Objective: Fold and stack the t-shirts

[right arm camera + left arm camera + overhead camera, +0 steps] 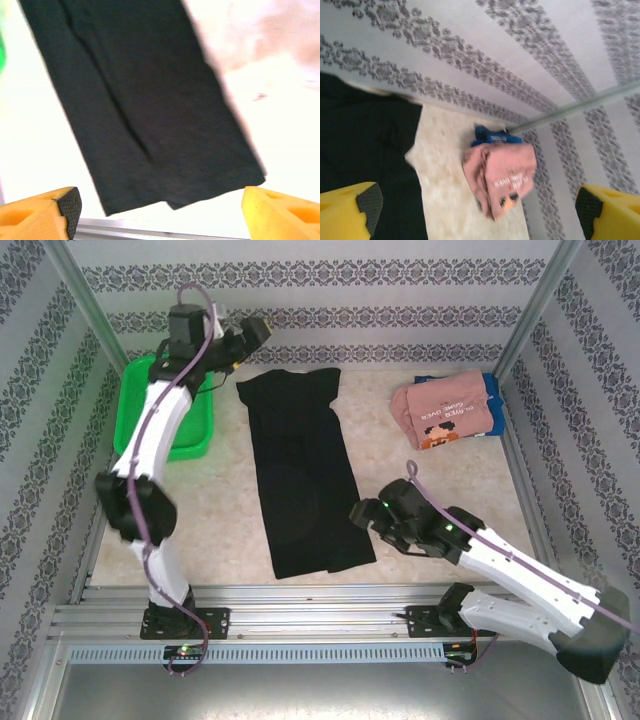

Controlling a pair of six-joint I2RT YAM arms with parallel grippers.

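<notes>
A black t-shirt [303, 470] lies flat down the middle of the table, folded into a long strip; its far part shows in the left wrist view [365, 150] and its near hem in the right wrist view [150, 110]. At the back right a folded pink t-shirt [445, 410] with lettering rests on a blue t-shirt [492, 405]; the left wrist view shows pink [505, 175] over blue [492, 136]. My left gripper [250, 337] hovers open above the black shirt's far left corner. My right gripper [362, 514] is open just right of the shirt's near hem, holding nothing.
A green mesh basket [190, 430] sits at the back left, partly behind the left arm. Patterned walls and metal posts enclose the table [430, 480]. An aluminium rail [320, 595] runs along the near edge.
</notes>
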